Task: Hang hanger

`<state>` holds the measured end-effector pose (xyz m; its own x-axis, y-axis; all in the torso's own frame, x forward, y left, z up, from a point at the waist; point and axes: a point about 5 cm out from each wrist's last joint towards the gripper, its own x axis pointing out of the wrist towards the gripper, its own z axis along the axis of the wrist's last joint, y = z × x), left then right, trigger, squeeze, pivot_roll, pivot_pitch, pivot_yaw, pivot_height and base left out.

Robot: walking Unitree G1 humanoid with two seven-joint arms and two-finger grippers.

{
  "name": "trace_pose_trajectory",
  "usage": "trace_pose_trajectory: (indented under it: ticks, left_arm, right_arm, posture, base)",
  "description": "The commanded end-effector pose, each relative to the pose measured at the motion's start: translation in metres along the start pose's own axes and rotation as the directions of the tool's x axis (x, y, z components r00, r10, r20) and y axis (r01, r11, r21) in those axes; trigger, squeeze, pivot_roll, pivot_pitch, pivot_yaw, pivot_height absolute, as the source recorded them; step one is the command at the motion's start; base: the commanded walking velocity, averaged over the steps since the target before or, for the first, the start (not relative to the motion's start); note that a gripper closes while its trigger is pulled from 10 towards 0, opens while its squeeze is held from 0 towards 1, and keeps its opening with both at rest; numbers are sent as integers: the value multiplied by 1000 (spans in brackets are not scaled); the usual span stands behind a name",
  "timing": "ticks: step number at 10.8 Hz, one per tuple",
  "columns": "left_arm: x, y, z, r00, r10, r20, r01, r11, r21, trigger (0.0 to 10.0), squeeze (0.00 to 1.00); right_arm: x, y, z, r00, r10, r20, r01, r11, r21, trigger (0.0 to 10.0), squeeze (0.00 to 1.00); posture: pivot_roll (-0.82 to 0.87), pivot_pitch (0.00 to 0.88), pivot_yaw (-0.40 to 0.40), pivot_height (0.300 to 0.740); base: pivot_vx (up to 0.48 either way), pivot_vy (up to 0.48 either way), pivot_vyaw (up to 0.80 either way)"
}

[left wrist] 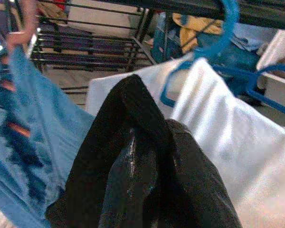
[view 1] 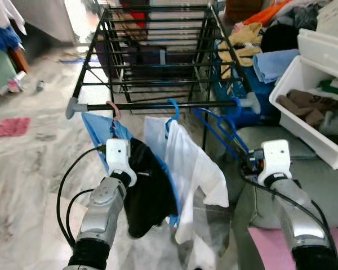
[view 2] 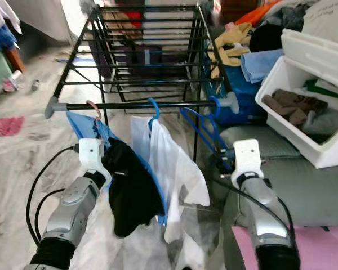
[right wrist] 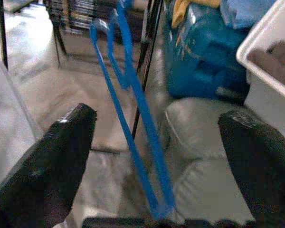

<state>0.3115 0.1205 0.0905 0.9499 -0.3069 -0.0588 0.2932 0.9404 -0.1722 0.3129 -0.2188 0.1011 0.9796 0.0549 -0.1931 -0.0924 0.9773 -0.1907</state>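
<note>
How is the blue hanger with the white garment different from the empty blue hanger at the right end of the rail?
The blue hanger with the white garment carries cloth and hangs straight; the empty blue hanger is bare and slants toward the right gripper, whose open fingers flank it. Both are blue and hooked on the drying rack's front rail.

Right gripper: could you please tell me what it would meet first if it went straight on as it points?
Most likely the empty blue hanger hanging between its open fingers; beyond it the rack's leg, though depth is unclear.
</note>
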Motion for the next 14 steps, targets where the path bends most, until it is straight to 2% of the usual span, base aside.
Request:
trace_pose_trajectory:
  ticks: [1, 2, 3, 5, 7, 9, 11, 13, 14]
  left_arm:
    - [3, -2, 9, 1000, -9, 27, 8, 1000, 22, 10000, 0]
    - [4, -1, 10, 1000, -15, 25, 14, 1000, 23, 10000, 0]
    - [4, -2, 11, 999, -19, 27, 19, 1000, 22, 10000, 0]
    - [2, -5, 10, 999, -31, 29, 31, 999, 15, 10000, 0]
    - [-1, -4, 6, 1000, -22, 4, 22, 1000, -13, 10000, 0]
    - [-1, -3, 7, 999, -35, 7, 35, 999, 3, 10000, 0]
    - [0, -5, 7, 998, -66, -6, 66, 997, 28, 10000, 0]
    - [-1, -7, 3, 996, -79, -35, 80, 996, 44, 10000, 0]
    - [-1, -7, 2, 996, -81, -38, 82, 996, 40, 10000, 0]
  right_arm:
    - [3, -4, 2, 1000, 24, -12, -24, 1000, 0, 10000, 0]
    - [10, -6, 4, 995, 90, -31, -90, 996, -15, 10000, 0]
    - [16, -10, 7, 994, 104, -39, -106, 993, -43, 10000, 0]
    - [23, -12, 8, 990, 134, -43, -136, 990, -46, 10000, 0]
    - [21, -8, 4, 988, 147, -40, -149, 988, -36, 10000, 0]
    - [19, 0, 0, 990, 141, -23, -142, 990, -23, 10000, 0]
    - [18, 10, 6, 996, 77, 38, -77, 997, 5, 10000, 0]
    - [15, 13, 6, 995, -89, 50, 85, 993, 81, 10000, 0]
    - [13, 15, 6, 991, -124, 54, 120, 990, 77, 10000, 0]
  posture:
    - [-40, 51, 20, 740]
    - [-35, 52, 23, 740]
    - [-32, 54, 21, 740]
    - [-24, 56, 13, 740]
    - [-26, 62, 14, 740]
    - [-28, 66, 18, 740]
    - [-36, 66, 22, 740]
    - [-33, 67, 20, 740]
    - [-32, 67, 20, 740]
  base:
    - [0, 0, 0]
    - [0, 0, 0]
    - [0, 0, 0]
    - [0, 159, 0]
    - [0, 480, 0]
    - [0, 480, 0]
    - [0, 480, 0]
    - [0, 433, 0]
    - [0, 0, -800]
